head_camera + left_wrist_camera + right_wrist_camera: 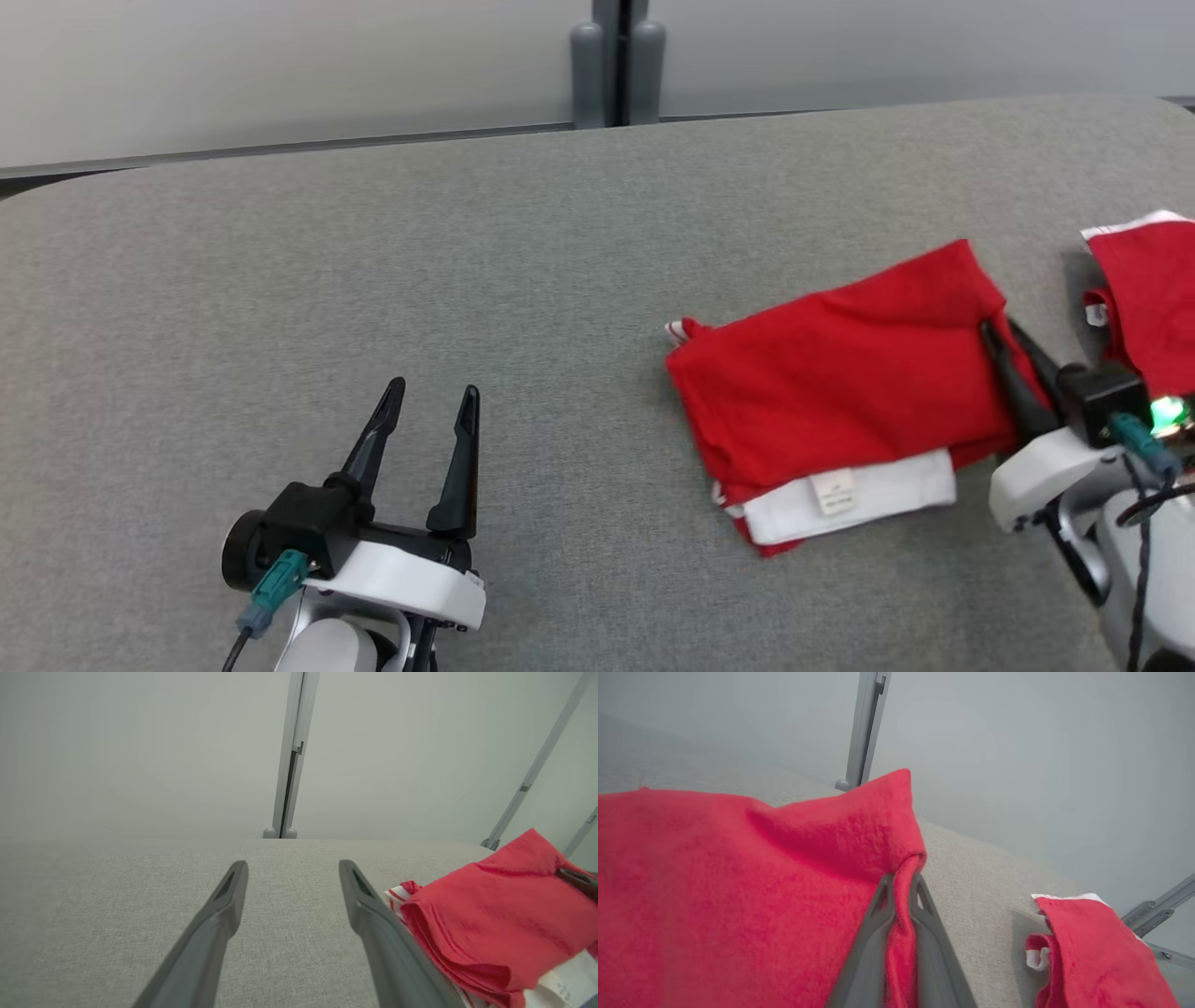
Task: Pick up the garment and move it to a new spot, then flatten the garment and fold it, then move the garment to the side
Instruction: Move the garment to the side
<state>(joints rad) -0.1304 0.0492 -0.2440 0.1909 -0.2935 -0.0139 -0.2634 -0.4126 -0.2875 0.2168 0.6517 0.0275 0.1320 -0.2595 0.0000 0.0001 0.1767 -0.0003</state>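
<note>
Right gripper is pressed together on the right-hand edge of the garment. In the right wrist view a ridge of red cloth is pinched between its two fingers, with the fold bunched up just past the tips.

The garment is folded into a rough rectangle and lies flat on the grey counter, right of centre in my head view. Red layers are on top. A white band with a small sewn label sticks out along the near edge. A bit of red-and-white striped trim shows at the far left corner.

Left gripper is spread wide and holds nothing. It sits at lower left over bare counter, well apart from the garment. In the left wrist view the garment's left end lies just beside the right-hand finger; I can't tell whether they touch.

A second red piece with white trim lies at the far right edge of the counter, near the right arm and apart from the folded one. A grey post stands behind the counter's back edge.
</note>
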